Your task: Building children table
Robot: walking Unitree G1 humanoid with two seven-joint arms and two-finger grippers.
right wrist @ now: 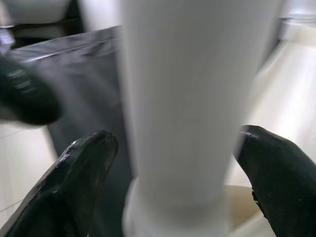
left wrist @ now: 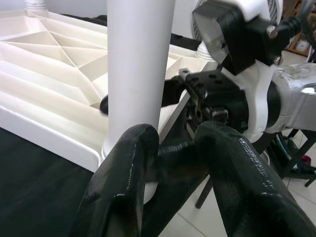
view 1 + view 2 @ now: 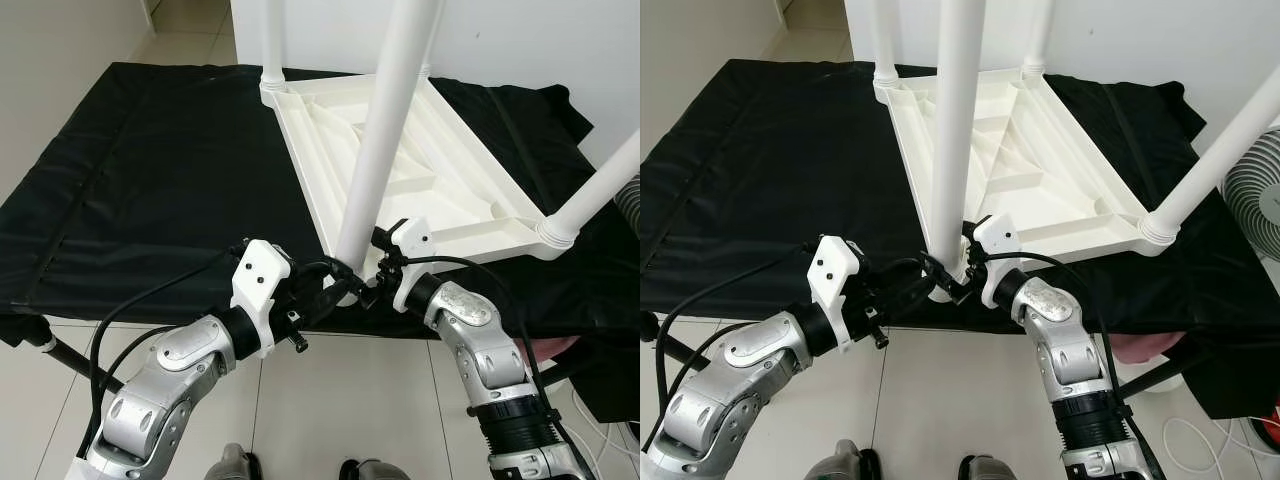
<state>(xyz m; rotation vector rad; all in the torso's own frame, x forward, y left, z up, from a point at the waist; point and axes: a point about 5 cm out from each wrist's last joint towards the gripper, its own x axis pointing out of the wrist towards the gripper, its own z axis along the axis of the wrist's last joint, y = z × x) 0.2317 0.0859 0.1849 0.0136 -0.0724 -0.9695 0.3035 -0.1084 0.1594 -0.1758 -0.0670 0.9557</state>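
Observation:
A white children's table [image 3: 420, 160] lies upside down on a black cloth [image 3: 150, 170], ribbed underside up, legs pointing upward. The nearest leg [image 3: 380, 130] stands in the front corner socket at the cloth's near edge. My right gripper [image 3: 362, 288] reaches in from the right, and its two black fingers [image 1: 84, 163] straddle the base of this leg [image 1: 192, 98] and close on it. My left gripper [image 3: 336, 286] comes from the left. Its fingers [image 2: 128, 163] are a little apart, with one resting against the leg's collar [image 2: 148, 190] and nothing held between them.
Other legs rise at the far left corner [image 3: 272, 40] and the right corner [image 3: 600, 190]. A white fan [image 3: 1258, 200] stands right of the cloth. Tiled floor [image 3: 320, 400] lies below the near edge, with cables [image 3: 1200, 440] on the right.

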